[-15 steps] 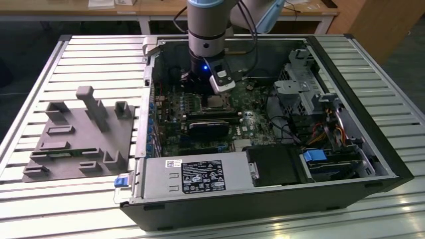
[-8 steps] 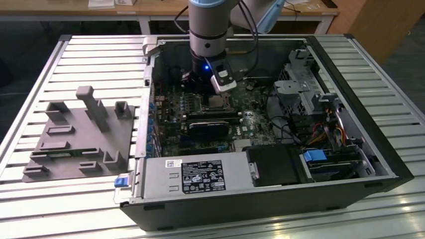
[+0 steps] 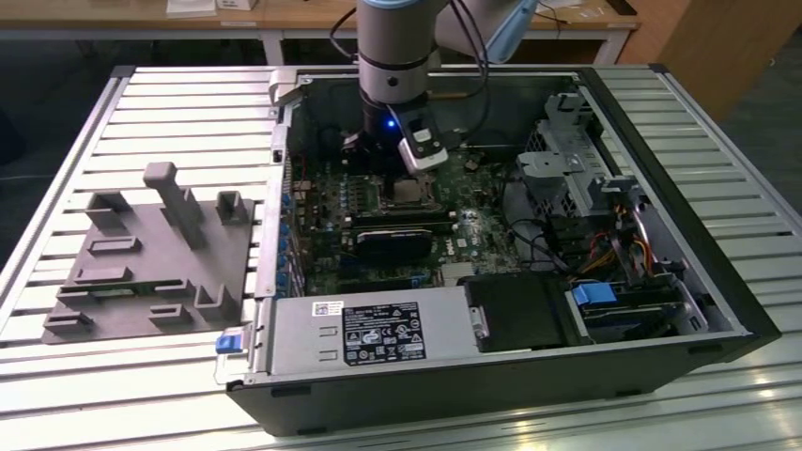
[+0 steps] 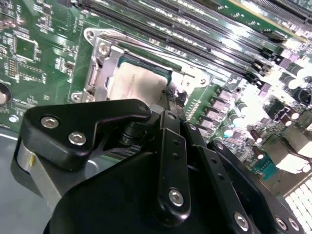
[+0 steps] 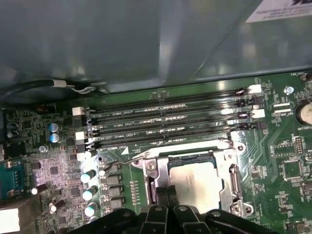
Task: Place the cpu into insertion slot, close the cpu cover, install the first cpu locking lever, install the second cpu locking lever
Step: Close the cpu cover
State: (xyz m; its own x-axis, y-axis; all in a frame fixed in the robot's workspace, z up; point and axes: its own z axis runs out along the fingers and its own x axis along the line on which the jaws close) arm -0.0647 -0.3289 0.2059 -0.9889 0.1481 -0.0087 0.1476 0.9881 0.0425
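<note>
Both wrist views: cpu (image 5: 197,183) inside cpu cover (image 5: 233,181); exterior view: grey fixture (image 3: 138,258).

"CPU1" is legible by the memory slots; the power supply (image 3: 288,348) bears a black label (image 3: 382,334) and, beside it, a white sticker (image 3: 329,307); print too small to read.

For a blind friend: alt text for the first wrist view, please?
A silver chip sits inside a metal frame plate on a green circuit board. The robot's black hand is right beside it; memory slots run alongside.
</note>
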